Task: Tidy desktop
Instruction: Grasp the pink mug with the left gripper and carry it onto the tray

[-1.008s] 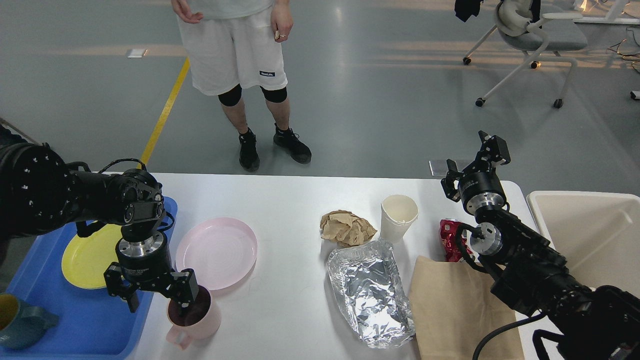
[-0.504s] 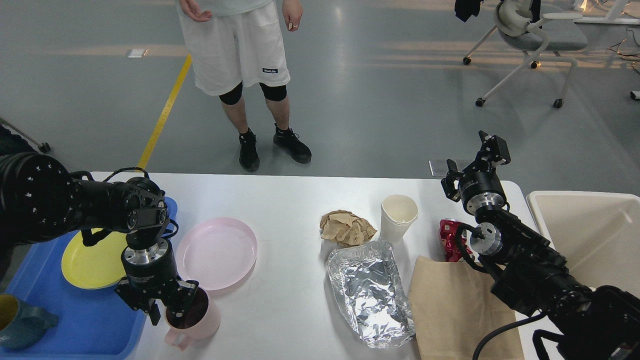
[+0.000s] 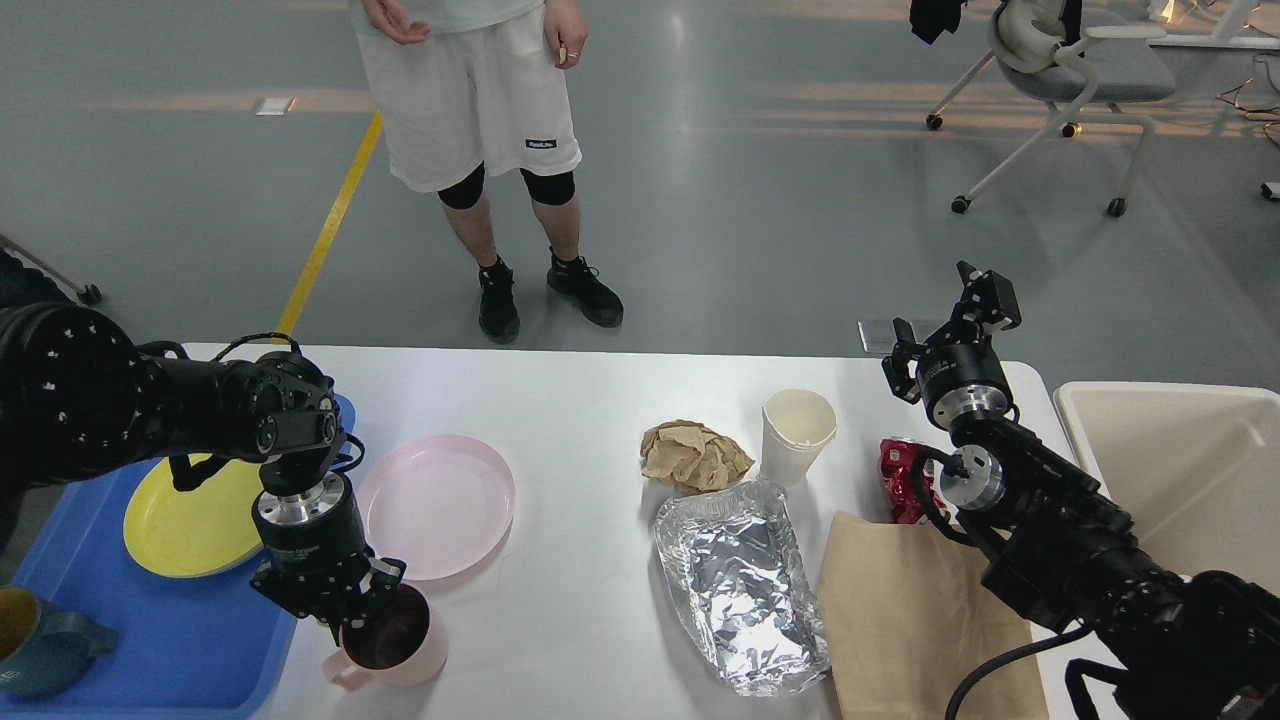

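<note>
- Desk [image 3: 580, 400]: one.
- Plates: two, one pink [image 3: 437, 505], one yellow [image 3: 185, 525].
- Mugs: two, one pink [image 3: 395, 650], one teal [image 3: 40, 640].
- Blue tray [image 3: 180, 650]: one.
- Paper cup [image 3: 797, 432]: one.
- Crumpled brown paper [image 3: 693, 455]: one.
- Foil [image 3: 740, 585]: one piece.
- Brown paper bag [image 3: 910, 620]: one.
- Red wrapper [image 3: 900, 475]: one.
- Cream bin [image 3: 1180, 470]: one.
- Robot arms: two, left [image 3: 150, 415] and right [image 3: 1060, 530].
- Person [image 3: 480, 100]: one, standing beyond the desk.
- Office chair [image 3: 1060, 70]: one.

Small dark label on white shorts [image 3: 470, 95], wording illegible.
</note>
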